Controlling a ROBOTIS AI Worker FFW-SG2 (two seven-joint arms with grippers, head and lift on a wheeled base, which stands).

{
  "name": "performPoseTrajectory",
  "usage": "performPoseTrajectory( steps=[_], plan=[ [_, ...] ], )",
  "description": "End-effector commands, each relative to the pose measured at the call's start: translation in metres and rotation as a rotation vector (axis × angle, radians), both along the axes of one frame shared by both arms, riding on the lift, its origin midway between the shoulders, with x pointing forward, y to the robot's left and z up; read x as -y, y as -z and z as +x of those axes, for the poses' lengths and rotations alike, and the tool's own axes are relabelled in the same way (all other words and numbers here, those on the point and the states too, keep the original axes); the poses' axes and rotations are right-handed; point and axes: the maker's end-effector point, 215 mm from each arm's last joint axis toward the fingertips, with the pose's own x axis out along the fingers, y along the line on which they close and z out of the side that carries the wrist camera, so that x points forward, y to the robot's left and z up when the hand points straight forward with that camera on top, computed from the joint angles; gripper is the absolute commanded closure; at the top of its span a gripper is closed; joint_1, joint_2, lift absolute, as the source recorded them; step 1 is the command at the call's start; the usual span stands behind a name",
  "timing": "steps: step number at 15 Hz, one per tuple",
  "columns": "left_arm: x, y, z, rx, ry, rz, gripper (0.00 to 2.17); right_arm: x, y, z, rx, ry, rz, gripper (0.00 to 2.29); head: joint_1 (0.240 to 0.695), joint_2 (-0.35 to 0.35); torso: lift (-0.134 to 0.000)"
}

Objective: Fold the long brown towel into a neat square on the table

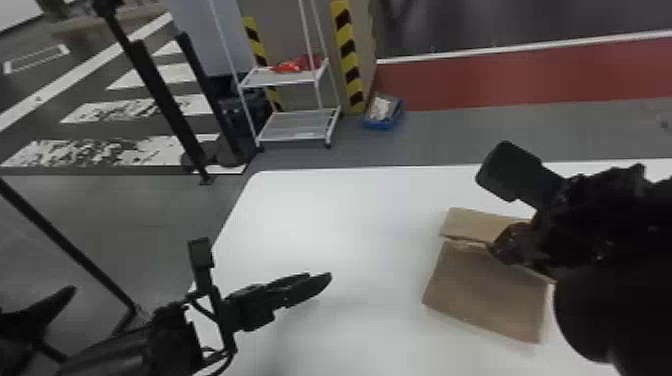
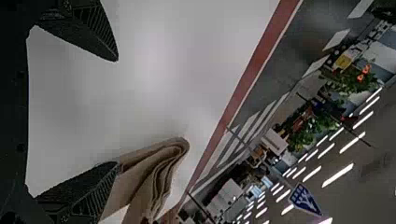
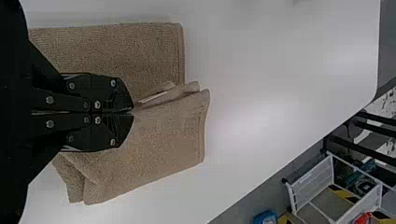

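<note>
The brown towel [image 1: 487, 295] lies folded on the right part of the white table [image 1: 350, 220], its far portion doubled over as a separate flap. At the crease between that flap and the near part is my right gripper [image 1: 499, 246]. In the right wrist view the right gripper [image 3: 132, 112] has its fingers together, pinching the gathered cloth of the towel [image 3: 163, 135]. My left gripper [image 1: 322, 280] is over the table, left of the towel and apart from it. The left wrist view shows the left gripper [image 2: 117, 112] open, with the towel's layered folds [image 2: 161, 177] beyond one finger.
Past the table's far edge stand a white wire cart [image 1: 295, 125] and a blue bin [image 1: 382, 112] on the floor. Black posts [image 1: 165, 95] rise beyond the far left corner. The right arm [image 1: 615, 260] covers the table's right side.
</note>
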Motion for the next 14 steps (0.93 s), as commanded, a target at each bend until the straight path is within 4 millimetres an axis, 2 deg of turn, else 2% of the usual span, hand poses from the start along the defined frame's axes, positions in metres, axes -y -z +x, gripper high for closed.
performPoseTrajectory(
  steps=[1,3,6,9,11,14],
  plan=[
    [0.034,-0.01,-0.009,0.022,0.079,-0.074,0.14,0.0,-0.004,0.001,0.0,-0.006,0.014,1.45,0.695,0.275,-0.124],
    [0.057,-0.014,-0.021,0.028,0.137,-0.087,0.16,-0.002,-0.011,0.001,0.013,-0.006,0.023,1.45,0.695,0.244,-0.124],
    [0.102,-0.018,-0.033,0.049,0.231,-0.143,0.2,-0.003,-0.016,0.0,0.023,-0.008,0.031,1.45,0.695,0.203,-0.124],
    [0.138,-0.035,-0.016,0.223,0.269,-0.095,0.2,-0.006,-0.016,-0.005,0.021,-0.012,0.041,1.45,0.695,0.148,-0.124],
    [0.15,-0.041,-0.005,0.273,0.26,-0.058,0.2,-0.012,-0.02,-0.012,0.031,-0.027,0.049,1.45,0.695,0.123,-0.124],
    [0.166,-0.031,0.005,0.378,0.258,0.086,0.2,-0.021,-0.026,-0.017,0.031,-0.043,0.071,1.45,0.695,0.109,-0.124]
  ],
)
